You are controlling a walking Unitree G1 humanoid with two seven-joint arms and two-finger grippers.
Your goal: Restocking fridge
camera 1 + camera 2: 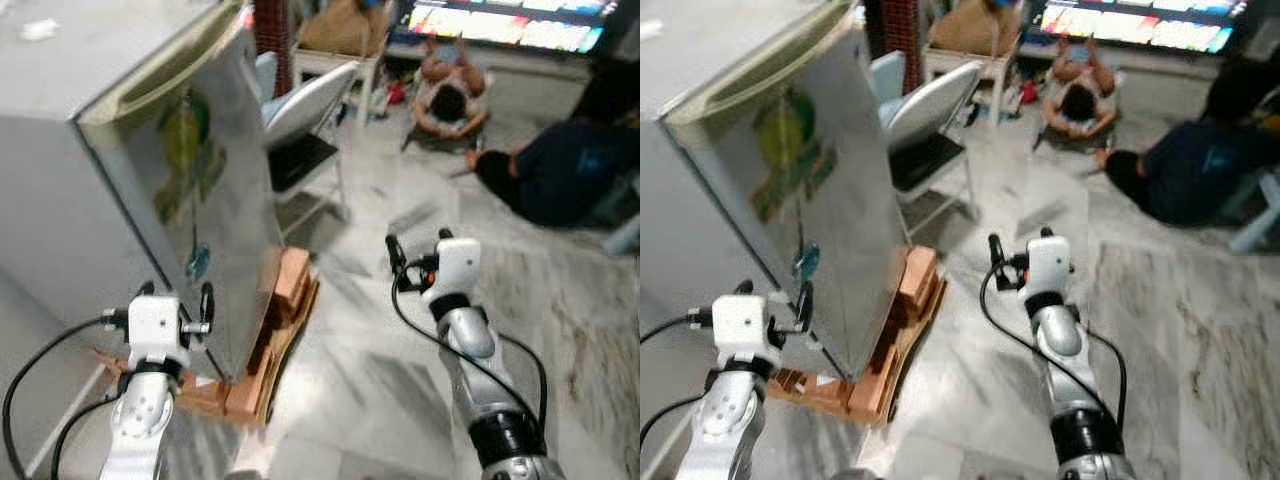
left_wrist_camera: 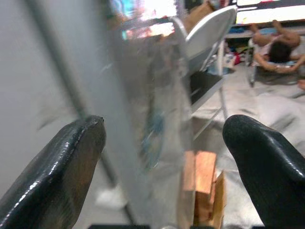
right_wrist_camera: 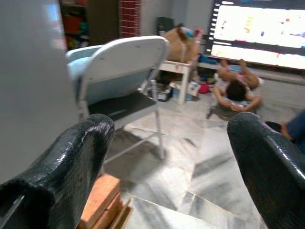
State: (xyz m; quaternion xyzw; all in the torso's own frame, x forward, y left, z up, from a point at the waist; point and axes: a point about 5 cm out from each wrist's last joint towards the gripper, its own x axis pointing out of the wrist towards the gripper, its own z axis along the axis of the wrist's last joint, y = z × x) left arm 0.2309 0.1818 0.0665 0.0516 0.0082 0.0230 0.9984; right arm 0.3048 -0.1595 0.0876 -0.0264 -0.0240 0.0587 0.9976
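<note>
1. Left gripper (image 1: 175,312) on its silver arm sits low and nearest the head camera, raised at the near front corner of the small grey fridge (image 1: 120,180). Fingers spread wide, nothing between them. In the left wrist view the fridge's front vertical edge (image 2: 162,119) runs between the two black fingertips (image 2: 71,157); contact with it cannot be judged.

2. Right gripper (image 1: 420,258) is held up over bare floor, well apart from the fridge. Fingers wide apart, empty. The right wrist view looks between them at the chair and the room beyond.

3. The fridge stands on the robot's left with its door shut. The door face carries a green and yellow sticker (image 1: 185,150) and a small blue one (image 1: 198,262) lower down. The base rests on a low stack of orange-brown wooden blocks (image 1: 270,340), which juts out past the door edge onto the floor.

4. Grey-veined white marble floor (image 1: 380,370) is open between the fridge's block base and the right arm, and onward to the right.

5. A white folding chair with a dark seat (image 1: 305,130) stands just behind the fridge's far corner, narrowing the gap there.

6. Further back, one person lies in a low reclining seat before a bright screen (image 1: 510,20); another, in dark clothes (image 1: 560,170), sits at far right.
</note>
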